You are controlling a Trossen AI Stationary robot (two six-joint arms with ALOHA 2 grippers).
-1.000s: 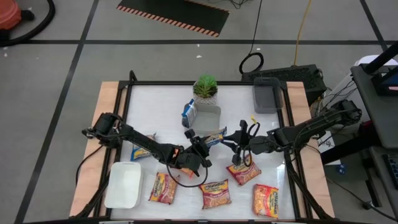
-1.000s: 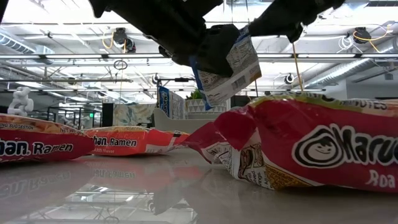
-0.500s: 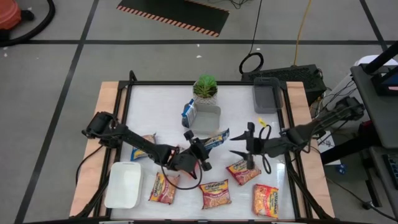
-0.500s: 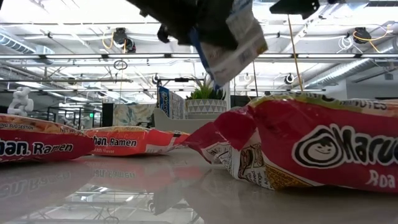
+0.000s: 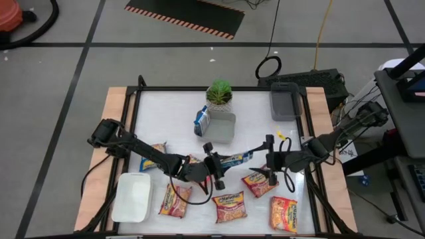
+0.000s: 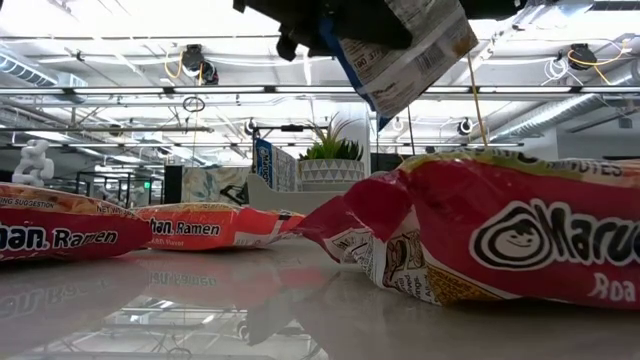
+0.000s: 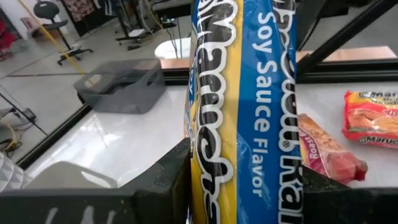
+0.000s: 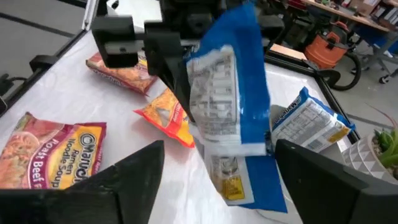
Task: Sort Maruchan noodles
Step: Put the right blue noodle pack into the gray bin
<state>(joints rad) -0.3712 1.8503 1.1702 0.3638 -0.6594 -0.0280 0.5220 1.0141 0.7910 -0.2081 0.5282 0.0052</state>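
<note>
Mid-sort: the left gripper (image 5: 216, 166) clasps a blue-and-yellow soy-sauce plastic ramen packet (image 5: 234, 159) above the table's centre; the right gripper (image 5: 269, 159) gapes empty alongside; orange and pink packets (image 5: 229, 206) lie unsorted

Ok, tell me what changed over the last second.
The left gripper, shut on the blue packet, carried it toward the right gripper, which drew back, then faced it open. In the low view the packet rose. The packets on the table and the grey tray stayed put.
</note>
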